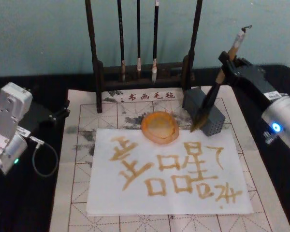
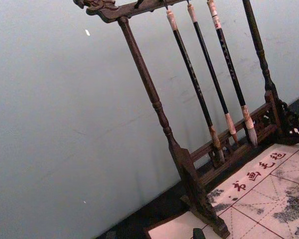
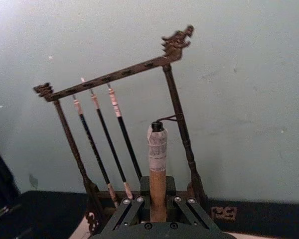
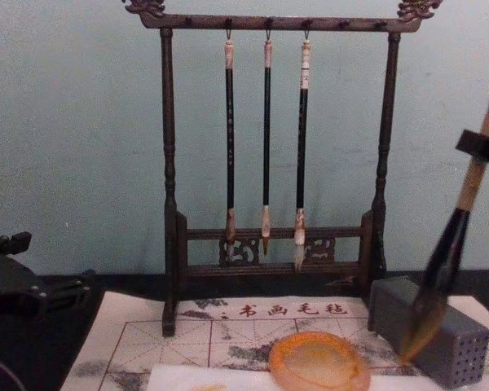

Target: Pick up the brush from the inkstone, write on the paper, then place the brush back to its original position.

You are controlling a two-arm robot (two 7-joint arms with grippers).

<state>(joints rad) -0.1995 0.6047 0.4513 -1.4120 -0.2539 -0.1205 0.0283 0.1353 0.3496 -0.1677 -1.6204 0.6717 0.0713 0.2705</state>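
Observation:
My right gripper (image 1: 226, 63) is shut on the tan handle of the brush (image 1: 210, 99), which slants down to the left. Its dark tuft (image 4: 420, 330) hangs in front of the grey block, just right of the inkstone (image 1: 159, 127) and above the far right corner of the paper (image 1: 170, 174). The inkstone is a round orange dish (image 4: 318, 362) resting on the paper's far edge. Golden-brown characters cover the paper. In the right wrist view the handle and white cap (image 3: 157, 149) rise between the fingers (image 3: 124, 211). My left gripper (image 1: 60, 112) is parked at the left, off the mat.
A dark wooden rack (image 1: 145, 72) with three thin hanging brushes (image 4: 266, 147) stands at the back of the gridded mat (image 1: 77, 193). A grey block with small holes (image 1: 210, 118) sits behind the brush tip. A cable loops by the left arm (image 1: 43, 159).

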